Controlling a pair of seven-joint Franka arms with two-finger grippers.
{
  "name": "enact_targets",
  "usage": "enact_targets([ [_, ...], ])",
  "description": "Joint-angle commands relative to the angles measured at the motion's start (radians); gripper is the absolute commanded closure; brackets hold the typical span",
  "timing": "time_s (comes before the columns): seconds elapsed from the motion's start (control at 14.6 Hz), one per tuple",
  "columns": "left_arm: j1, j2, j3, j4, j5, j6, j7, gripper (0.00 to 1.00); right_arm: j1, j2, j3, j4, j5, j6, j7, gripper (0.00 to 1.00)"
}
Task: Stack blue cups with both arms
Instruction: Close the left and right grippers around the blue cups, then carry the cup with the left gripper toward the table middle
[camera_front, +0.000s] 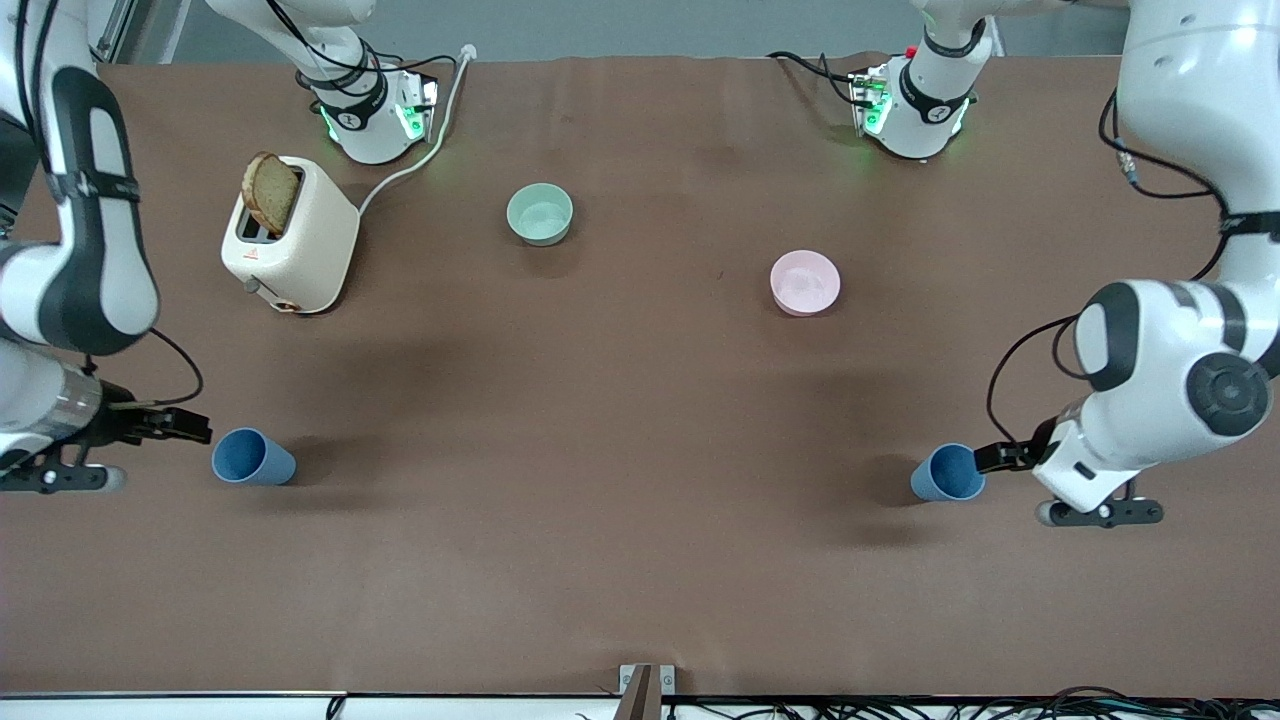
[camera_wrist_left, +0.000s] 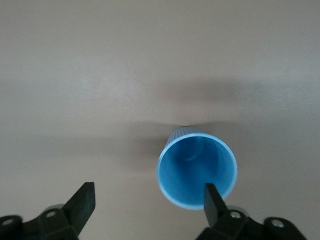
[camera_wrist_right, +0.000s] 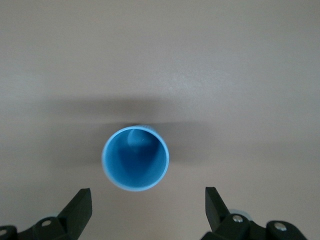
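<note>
Camera arrangement: one high front view and two wrist views.

The front camera looks down across the worktop (camera_front: 640, 520) toward both arm bases. Each wrist camera sits close above its own open jaws: the left wrist view shares the blue cup (camera_wrist_left: 197, 172) (camera_front: 948, 473) by one jaw tip; the right wrist view shares the other blue cup (camera_wrist_right: 135, 158) (camera_front: 252, 458), just ahead of its jaws.
</note>
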Motion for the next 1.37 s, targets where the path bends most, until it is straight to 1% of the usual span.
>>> enact_targets([
  [0.0,0.001,0.061,0.002,0.031,-0.014,0.014,-0.008,0.31,-0.013,0.001,0.007,-0.075,0.01,0.093,-0.041,0.0],
  [0.07,-0.004,0.075,0.002,0.031,-0.014,0.017,-0.008,0.43,-0.016,0.022,0.007,-0.09,0.012,0.136,-0.043,0.0],
  [0.14,-0.007,0.084,0.002,0.029,-0.014,0.017,-0.01,0.57,-0.014,0.033,0.007,-0.122,0.012,0.197,-0.043,0.0],
  [0.21,-0.005,0.089,0.002,0.029,-0.014,0.017,-0.01,0.7,-0.014,0.041,0.007,-0.15,0.012,0.249,-0.043,0.03],
  [0.27,-0.005,0.092,0.001,0.029,-0.015,0.017,-0.01,0.81,-0.014,0.051,0.007,-0.162,0.012,0.283,-0.044,0.11],
  [0.34,-0.004,0.095,0.001,0.029,-0.015,0.017,-0.01,0.93,-0.016,0.064,0.007,-0.158,0.01,0.29,-0.046,0.24],
  [0.41,-0.002,0.095,0.001,0.029,-0.015,0.017,-0.01,1.0,-0.016,0.076,0.009,-0.153,0.012,0.291,-0.046,0.35],
  [0.55,-0.005,0.077,-0.002,0.037,-0.014,0.014,-0.016,1.0,-0.016,0.094,0.009,-0.153,0.013,0.308,-0.046,0.57],
  [0.69,-0.034,0.028,-0.04,0.035,-0.014,-0.003,-0.088,1.0,-0.016,0.099,0.009,-0.153,0.016,0.308,-0.037,0.92],
  [0.75,-0.063,0.003,-0.06,0.035,-0.014,-0.033,-0.147,1.0,-0.014,0.099,0.009,-0.15,0.016,0.304,-0.032,0.99],
  [0.89,-0.123,-0.018,-0.12,0.04,-0.01,-0.058,-0.305,1.0,-0.017,0.098,0.009,-0.141,0.016,0.299,-0.034,0.99],
  [1.03,-0.2,-0.018,-0.162,0.04,-0.012,-0.058,-0.483,1.0,-0.017,0.09,0.008,-0.127,0.016,0.294,-0.037,0.99],
  [1.17,-0.308,0.024,-0.168,0.046,-0.009,-0.041,-0.667,1.0,-0.019,0.062,0.007,-0.101,0.016,0.235,-0.035,0.99],
  [1.24,-0.379,0.054,-0.163,0.072,-0.007,-0.02,-0.733,1.0,-0.02,0.03,0.009,-0.081,0.018,0.177,-0.034,0.99],
  [1.3,-0.419,0.083,-0.16,0.081,-0.007,0.003,-0.79,1.0,-0.014,0.007,0.009,-0.056,0.021,0.122,-0.028,0.99],
])
